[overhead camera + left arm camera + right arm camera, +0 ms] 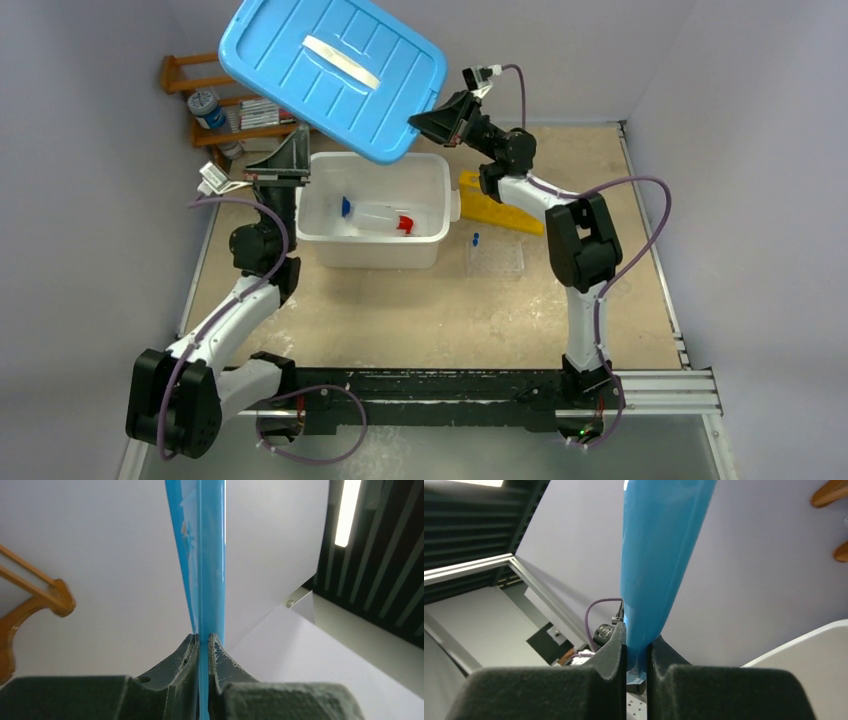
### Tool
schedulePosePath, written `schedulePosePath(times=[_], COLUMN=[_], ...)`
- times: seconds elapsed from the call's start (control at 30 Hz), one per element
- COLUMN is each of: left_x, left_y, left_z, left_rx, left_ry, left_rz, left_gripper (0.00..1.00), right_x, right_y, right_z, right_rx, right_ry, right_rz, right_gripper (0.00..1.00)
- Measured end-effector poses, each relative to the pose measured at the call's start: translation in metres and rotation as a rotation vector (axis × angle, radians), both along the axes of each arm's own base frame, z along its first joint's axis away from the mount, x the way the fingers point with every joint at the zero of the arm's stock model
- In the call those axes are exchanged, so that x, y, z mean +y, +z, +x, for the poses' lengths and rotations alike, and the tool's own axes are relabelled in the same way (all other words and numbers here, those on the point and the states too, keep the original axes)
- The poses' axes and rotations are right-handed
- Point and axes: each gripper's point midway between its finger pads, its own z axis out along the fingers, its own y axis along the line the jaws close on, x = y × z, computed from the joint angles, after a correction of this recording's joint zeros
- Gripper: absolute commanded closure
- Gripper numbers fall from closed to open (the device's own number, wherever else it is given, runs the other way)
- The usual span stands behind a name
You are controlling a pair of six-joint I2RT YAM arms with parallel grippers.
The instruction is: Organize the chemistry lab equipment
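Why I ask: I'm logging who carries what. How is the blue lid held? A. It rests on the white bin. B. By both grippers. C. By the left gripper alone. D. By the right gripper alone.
B: the left gripper and the right gripper each clamp an edge of the blue lid, which hangs clear above the white bin.

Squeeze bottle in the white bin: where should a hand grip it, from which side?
The squeeze bottle is probably best taken around its mid-body, from above, closing across its width: it lies on its side, red cap pointing right, and the white bin walls block sideways approaches.
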Motion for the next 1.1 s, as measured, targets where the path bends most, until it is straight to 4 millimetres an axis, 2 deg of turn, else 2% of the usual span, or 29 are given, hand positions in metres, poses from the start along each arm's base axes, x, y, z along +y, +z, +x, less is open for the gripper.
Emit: schedulePosePath(times=[0.07,0.1,0.2,0.27,0.33,0.43,0.53,0.63,0.7,0.77,0.83,0.97,1.1], left_x=[-0.003,-0.005,-0.014,-0.02,-0.021,-0.013,0.0,0.014,0.021,0.024,0.024,0.02,0.018], left_y=[-0.008,-0.012,-0.024,-0.027,-0.029,-0.03,-0.032,-0.032,-0.023,-0.02,-0.023,-0.048,-0.075], left_z=[-0.002,-0.003,-0.005,-0.011,-0.022,-0.036,-0.051,-0.062,-0.064,-0.061,-0.053,-0.027,0.006], left_rx=[0.024,0.037,0.085,0.103,0.121,0.152,0.196,0.237,0.251,0.271,0.3,0.411,0.561], left_ry=[-0.003,-0.007,-0.022,-0.032,-0.019,0.035,0.101,0.165,0.202,0.229,0.241,0.241,0.248], left_rz=[0.041,0.06,0.137,0.189,0.255,0.336,0.396,0.432,0.451,0.474,0.496,0.548,0.595], left_gripper=[1.0,0.97,0.74,0.63,0.59,0.58,0.58,0.58,0.57,0.57,0.57,0.57,0.57], right_x=[-0.001,0.0,0.003,0.005,0.005,0.0,-0.016,-0.036,-0.049,-0.054,-0.054,-0.05,-0.047], right_y=[-0.005,-0.008,-0.027,-0.045,-0.068,-0.091,-0.088,-0.071,-0.059,-0.056,-0.065,-0.104,-0.145], right_z=[0.0,0.001,0.009,0.011,0.013,0.01,0.002,-0.01,-0.019,-0.03,-0.038,-0.045,-0.041], right_rx=[0.033,0.056,0.144,0.193,0.258,0.303,0.278,0.204,0.145,0.111,0.11,0.21,0.401], right_ry=[0.024,0.038,0.068,0.081,0.095,0.111,0.116,0.118,0.111,0.116,0.132,0.183,0.234], right_rz=[0.007,0.01,0.004,-0.026,-0.077,-0.138,-0.179,-0.213,-0.225,-0.242,-0.264,-0.314,-0.334], right_gripper=[1.0,1.0,1.0,1.0,1.0,1.0,1.0,1.0,1.0,1.0,1.0,1.0,1.0])
